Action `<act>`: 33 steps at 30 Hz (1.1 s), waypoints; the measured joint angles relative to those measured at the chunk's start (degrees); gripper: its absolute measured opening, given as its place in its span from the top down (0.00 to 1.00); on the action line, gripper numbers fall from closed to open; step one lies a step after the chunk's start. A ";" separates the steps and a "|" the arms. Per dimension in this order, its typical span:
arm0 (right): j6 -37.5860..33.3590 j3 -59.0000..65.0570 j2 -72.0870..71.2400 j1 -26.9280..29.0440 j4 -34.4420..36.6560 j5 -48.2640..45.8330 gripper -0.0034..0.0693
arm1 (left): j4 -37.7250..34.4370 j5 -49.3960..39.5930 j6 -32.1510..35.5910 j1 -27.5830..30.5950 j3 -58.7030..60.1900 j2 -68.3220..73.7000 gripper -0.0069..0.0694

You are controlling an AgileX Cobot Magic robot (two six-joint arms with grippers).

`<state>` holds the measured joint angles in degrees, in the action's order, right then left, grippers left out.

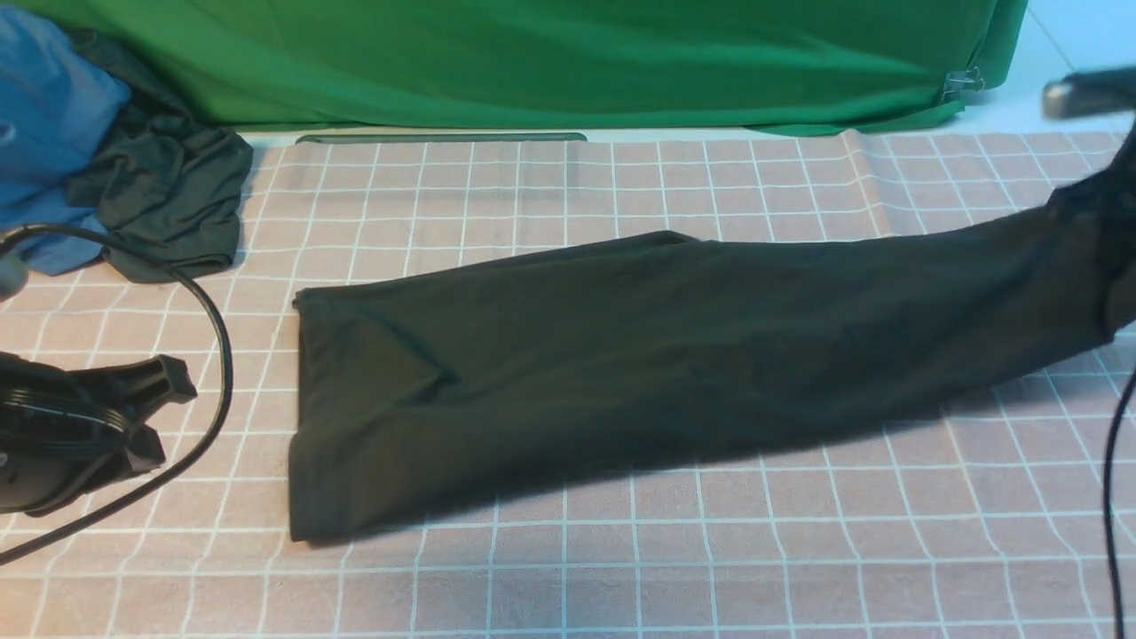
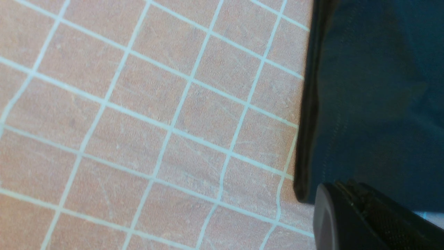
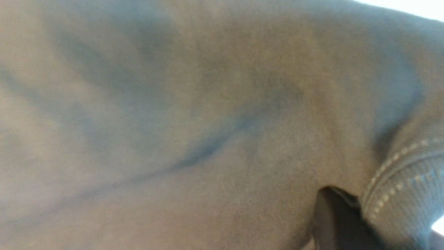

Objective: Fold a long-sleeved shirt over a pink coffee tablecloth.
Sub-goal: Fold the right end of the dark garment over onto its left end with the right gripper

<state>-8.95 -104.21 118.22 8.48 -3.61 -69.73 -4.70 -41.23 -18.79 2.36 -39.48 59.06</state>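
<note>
Front view shows the long-sleeved shirt (image 1: 621, 373) lying as a long, narrow dark band across the pink coffee tablecloth (image 1: 621, 568), which suggests its sides and sleeves are already folded inward. Its left end lies flat on the cloth with a squared edge, while its right end rises off the worktop toward the right gripper (image 1: 1120, 191), which is mostly cut off by the picture's edge.

Right wrist view is filled with shirt fabric, and a ribbed, stitched hem sits just beside one dark finger (image 3: 333, 218). I judge the fingers to be pinching that end of the shirt, pressed nearly together on the cloth.

The left gripper (image 1: 155, 413) hovers near the shirt's left end, apart from it and holding nothing, with its fingers pressed together. In the left wrist view the shirt's edge lies just beside them.

My reading is that the lengthwise folds are done and the crosswise fold is only starting: the lifted right end has yet to be carried over toward the left end and laid down. A smaller dark garment (image 1: 169, 200) and blue cloth (image 1: 53, 115) lie bunched at the far left.
</note>
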 joint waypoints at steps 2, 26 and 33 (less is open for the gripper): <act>0.11 0.00 -2.94 -1.01 0.57 -0.05 0.86 | 0.00 0.52 0.24 0.00 0.00 0.00 0.89; 7.67 -2.74 -13.36 -37.47 16.01 8.23 0.86 | -9.26 1.51 8.75 0.00 0.00 0.00 0.89; 8.95 -2.78 -9.93 -44.38 22.00 14.77 0.86 | -9.50 1.67 8.92 0.00 0.00 0.00 0.89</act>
<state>0.00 -106.99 108.28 -35.90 18.40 -54.97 -14.20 -39.56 -9.87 2.36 -39.48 59.06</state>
